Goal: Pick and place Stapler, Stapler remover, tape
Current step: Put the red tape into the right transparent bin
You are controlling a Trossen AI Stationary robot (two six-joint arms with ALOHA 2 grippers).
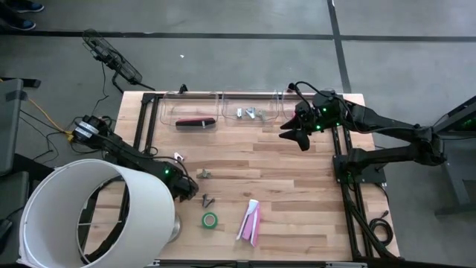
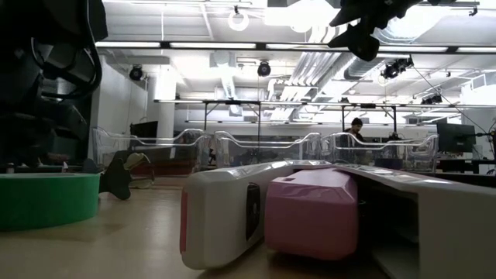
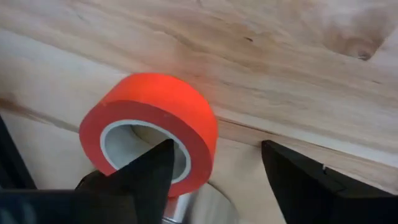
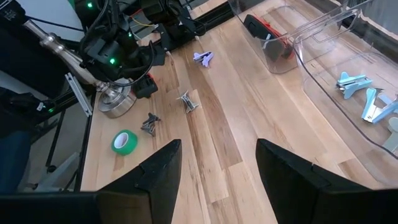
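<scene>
- Wooden planks make up your table (image 1: 297,193), which stands on a grey concrete floor; from table height you look into a wide hall with ceiling lights, where a person (image 2: 356,129) shows far behind the bins.
- Your left gripper (image 3: 214,180) is low over the wood near the table's left edge, close to a large white cylinder (image 1: 89,216) that fills the near-left corner from above.
- Its jaws stand apart around a red-orange tape roll (image 3: 152,127): one finger (image 3: 146,177) reaches into the roll's hole and the other sits outside its wall, with a gap left on that side. You cannot tell whether the inner finger touches the roll.
- Under that roll you can see part of a round metal base (image 4: 115,102).
- Your right gripper (image 1: 296,135) hangs in the air above the far right of the table, just in front of the clear bins, with its jaws apart and nothing between them.
- A green tape roll (image 1: 210,220) lies flat near the table's front edge.
- Beside it to the right lies a white and pink stapler (image 1: 255,223).
- Three small staple removers lie loose on the wood: a dark one (image 1: 207,200) just behind the green roll, a pale one (image 1: 205,173) farther back, and a purple one (image 4: 203,58) towards the left rail.
- Of the clear bins along the far edge, the left bin (image 1: 190,112) holds a black and red stapler (image 1: 195,123), and the middle bin (image 1: 253,110) holds several light blue staple removers (image 4: 367,96).
</scene>
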